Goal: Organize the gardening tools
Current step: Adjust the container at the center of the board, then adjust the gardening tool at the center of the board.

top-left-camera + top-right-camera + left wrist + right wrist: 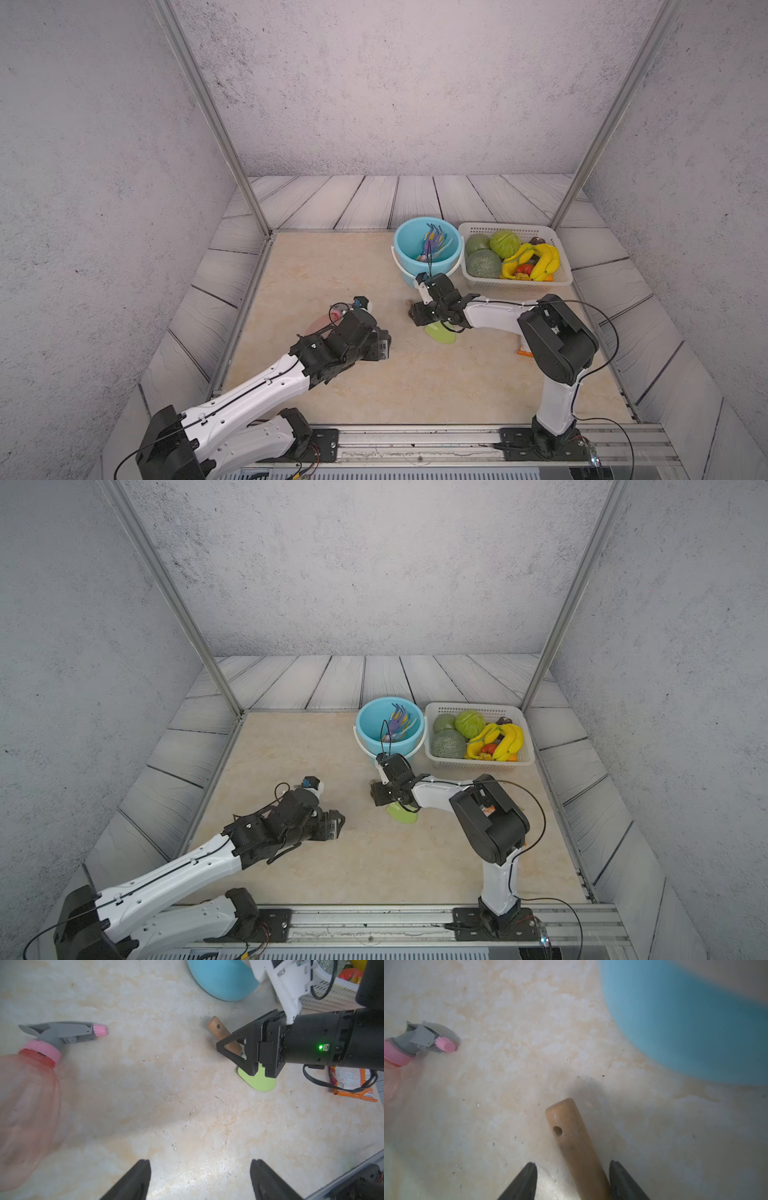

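Note:
The light-green trowel [440,333] lies on the table in front of the bucket, its wooden handle [575,1147] pointing toward the bucket. My right gripper [573,1162] is low over it and open, jaws astride the handle. One finger is against the wood and a gap remains at the other. The pink spray bottle [27,1095] lies on its side at the left, partly hidden under my left arm in a top view [328,320]. My left gripper [200,1160] stands open over bare table beside it, holding nothing. Blue and purple rakes [434,243] stand in the bucket.
The light-blue bucket [401,245] stands at the back centre, with a white basket [519,227] of plastic fruit and vegetables to its right. An orange snack packet [351,1082] lies under my right arm's elbow. Metal frame posts rise at the table's back corners.

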Controlling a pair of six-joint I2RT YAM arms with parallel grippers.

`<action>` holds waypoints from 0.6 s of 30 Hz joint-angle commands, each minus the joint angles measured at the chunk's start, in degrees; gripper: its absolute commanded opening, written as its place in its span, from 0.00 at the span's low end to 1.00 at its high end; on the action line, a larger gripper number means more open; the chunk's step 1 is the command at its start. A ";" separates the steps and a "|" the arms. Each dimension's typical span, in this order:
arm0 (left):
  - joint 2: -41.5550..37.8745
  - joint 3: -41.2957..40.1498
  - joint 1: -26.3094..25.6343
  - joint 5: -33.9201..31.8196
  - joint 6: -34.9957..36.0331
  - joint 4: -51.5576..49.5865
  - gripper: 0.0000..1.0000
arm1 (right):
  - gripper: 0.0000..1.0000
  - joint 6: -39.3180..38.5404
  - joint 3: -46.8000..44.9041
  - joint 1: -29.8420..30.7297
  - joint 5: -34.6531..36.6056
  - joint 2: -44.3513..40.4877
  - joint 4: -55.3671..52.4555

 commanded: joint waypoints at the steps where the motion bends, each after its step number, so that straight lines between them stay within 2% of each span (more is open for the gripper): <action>1: -0.43 -0.31 0.53 -0.83 0.74 -0.16 0.82 | 0.60 1.00 -0.71 2.09 -3.70 -1.35 -0.79; 10: -0.03 0.50 1.02 0.01 1.61 -0.11 0.82 | 0.58 1.63 -7.02 5.44 -8.38 -10.15 -3.61; 18: 5.21 3.83 1.23 4.62 4.08 0.76 0.85 | 0.63 1.31 -9.42 5.23 0.56 -25.38 -12.03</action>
